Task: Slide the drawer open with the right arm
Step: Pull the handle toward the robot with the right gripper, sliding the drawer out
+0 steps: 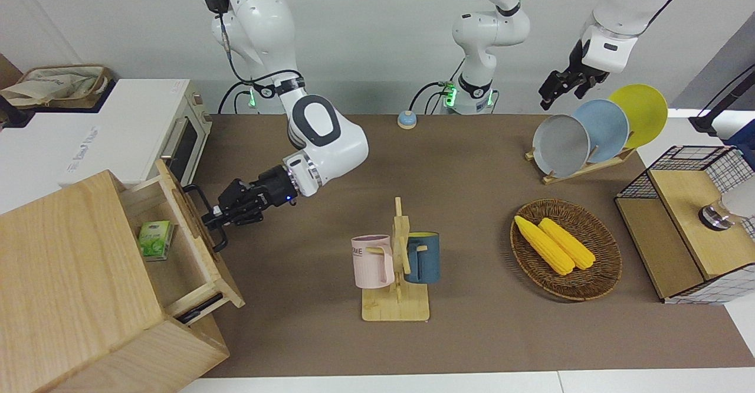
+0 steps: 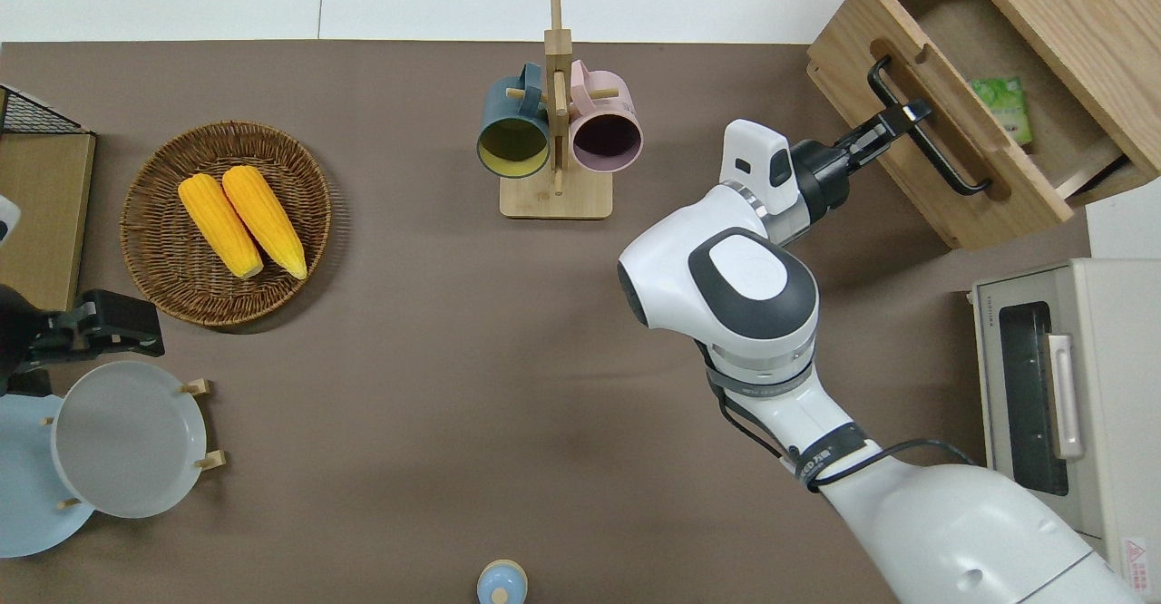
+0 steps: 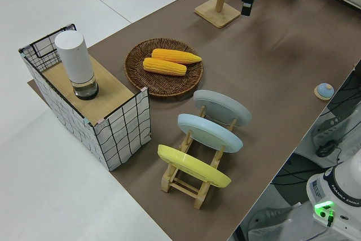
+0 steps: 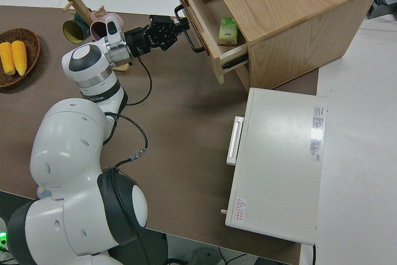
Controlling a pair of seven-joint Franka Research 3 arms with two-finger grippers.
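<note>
Now the drawer [image 1: 177, 245] stands pulled out of its cabinet [image 1: 71, 287], holding a green carton [image 1: 156, 240]. Right gripper [image 1: 213, 217] pinches its handle [image 1: 204, 216]. Basket [image 1: 601, 275] holds two corncobs [image 1: 554, 244]. Left arm is parked.

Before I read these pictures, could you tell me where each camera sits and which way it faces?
Front: across the table, facing both arms; right gripper at the drawer handle.
Overhead: straight down; right arm, drawer open.
Left side: the left arm's end, along the table; plate rack.
Right side: above the right arm; gripper, toaster oven.
Shared: front and overhead show the corn basket.
</note>
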